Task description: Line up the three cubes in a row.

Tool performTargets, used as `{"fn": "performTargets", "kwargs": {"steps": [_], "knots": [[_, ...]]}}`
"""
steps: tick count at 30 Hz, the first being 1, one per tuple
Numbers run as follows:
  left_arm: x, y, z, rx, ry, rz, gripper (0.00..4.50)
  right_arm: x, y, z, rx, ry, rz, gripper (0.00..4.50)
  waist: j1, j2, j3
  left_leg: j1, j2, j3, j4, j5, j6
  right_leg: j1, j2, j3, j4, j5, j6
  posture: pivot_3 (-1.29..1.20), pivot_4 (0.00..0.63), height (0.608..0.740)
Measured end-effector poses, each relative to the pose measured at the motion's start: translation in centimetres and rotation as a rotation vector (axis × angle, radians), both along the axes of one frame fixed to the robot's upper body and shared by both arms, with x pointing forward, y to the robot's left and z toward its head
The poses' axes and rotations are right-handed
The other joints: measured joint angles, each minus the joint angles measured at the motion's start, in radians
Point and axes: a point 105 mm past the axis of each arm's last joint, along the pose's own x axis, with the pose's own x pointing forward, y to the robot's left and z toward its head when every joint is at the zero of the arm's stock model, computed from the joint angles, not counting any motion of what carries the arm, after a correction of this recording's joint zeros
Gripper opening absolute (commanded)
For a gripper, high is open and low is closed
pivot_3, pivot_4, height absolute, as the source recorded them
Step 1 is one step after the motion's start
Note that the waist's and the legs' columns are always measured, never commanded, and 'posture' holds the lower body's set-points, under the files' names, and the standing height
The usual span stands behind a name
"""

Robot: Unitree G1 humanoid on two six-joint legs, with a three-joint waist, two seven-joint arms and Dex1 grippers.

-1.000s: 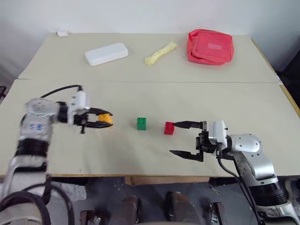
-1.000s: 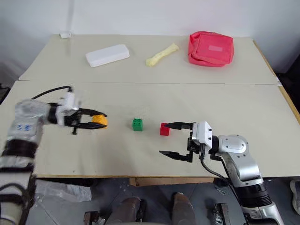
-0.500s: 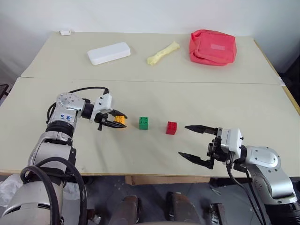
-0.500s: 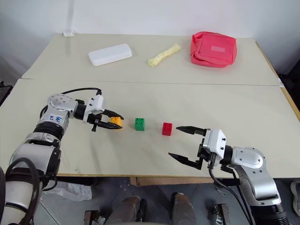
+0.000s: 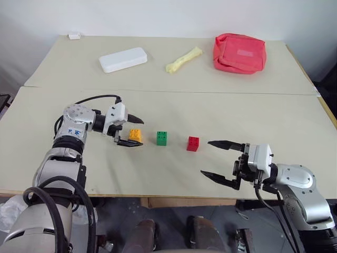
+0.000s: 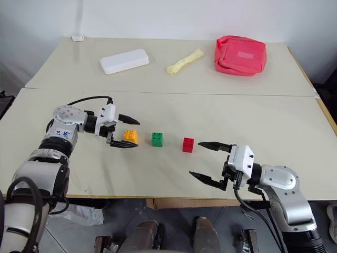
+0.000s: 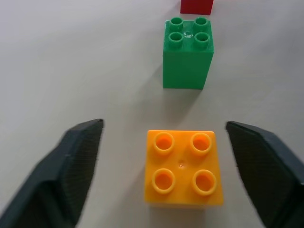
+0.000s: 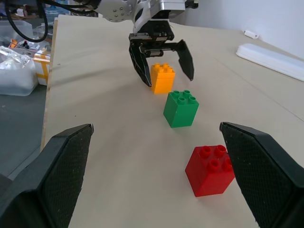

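Three cubes stand in a row on the front table: orange-yellow [image 5: 136,135], green [image 5: 161,138] and red [image 5: 192,143], with small gaps between them. My left gripper [image 5: 140,132] is open, its fingers [image 7: 71,171] on either side of the orange-yellow cube [image 7: 183,166] without touching it. The green cube [image 7: 188,52] sits just beyond it. To the right of the red cube [image 8: 210,169], my right gripper [image 5: 205,157] is open wide and empty, hovering low near the front edge of the table.
On the back table lie a white rectangular case [image 5: 122,59], a pale yellow object [image 5: 182,58] and a pinkish-red pouch [image 5: 238,52]. A small white item [image 5: 74,36] sits at its far left corner. A seam [image 5: 168,90] divides the two tables.
My left gripper carried the orange-yellow cube to the right, set it beside the green one and opened off it. My right gripper drew back from the red cube.
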Motion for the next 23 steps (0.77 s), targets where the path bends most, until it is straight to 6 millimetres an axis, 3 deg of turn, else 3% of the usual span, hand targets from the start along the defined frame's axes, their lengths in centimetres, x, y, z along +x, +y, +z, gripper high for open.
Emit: {"fn": "performTargets", "kwargs": {"steps": [6,9,12,19,23], "knots": [[-1.5,5.3,3.5,-0.053,-0.117,0.106,4.48,1.2,-0.5,1.7,0.014,-0.028,0.051,4.50,-0.025,0.000,0.000,0.000,0.002,-0.001,-0.001,0.000,-0.001,-0.001,-0.003,0.000,0.000,0.000,0.000,0.00,0.150,0.740],[-2.7,6.8,3.7,-0.088,-0.085,0.149,4.48,2.2,-0.7,3.8,0.017,-0.077,0.085,4.50,-0.023,0.000,0.000,0.000,0.002,-0.001,0.000,0.000,-0.001,0.000,-0.004,0.001,0.000,0.000,0.000,0.00,0.150,0.740],[-3.4,7.9,3.9,-0.098,-0.072,0.182,4.48,2.7,-1.3,4.6,-0.028,-0.073,0.111,4.50,-0.017,0.000,0.000,0.000,0.001,-0.004,0.000,0.000,-0.001,0.001,-0.004,0.001,-0.001,0.000,0.000,0.00,0.150,0.740],[-5.8,9.3,2.7,-0.136,-0.063,0.236,4.48,4.1,-4.1,3.6,-0.160,0.009,0.097,4.50,-0.021,0.001,0.001,0.000,0.001,-0.004,-0.001,0.000,0.000,0.001,-0.006,0.003,-0.001,0.000,0.000,0.00,0.150,0.740],[-5.8,10.0,2.3,-0.173,-0.070,0.315,4.48,4.9,-5.5,2.4,-0.187,0.026,0.049,4.50,-0.020,0.001,0.001,0.000,0.002,-0.004,-0.001,0.000,-0.002,0.001,-0.005,0.002,-0.001,0.000,-0.001,0.00,0.150,0.740]]}}
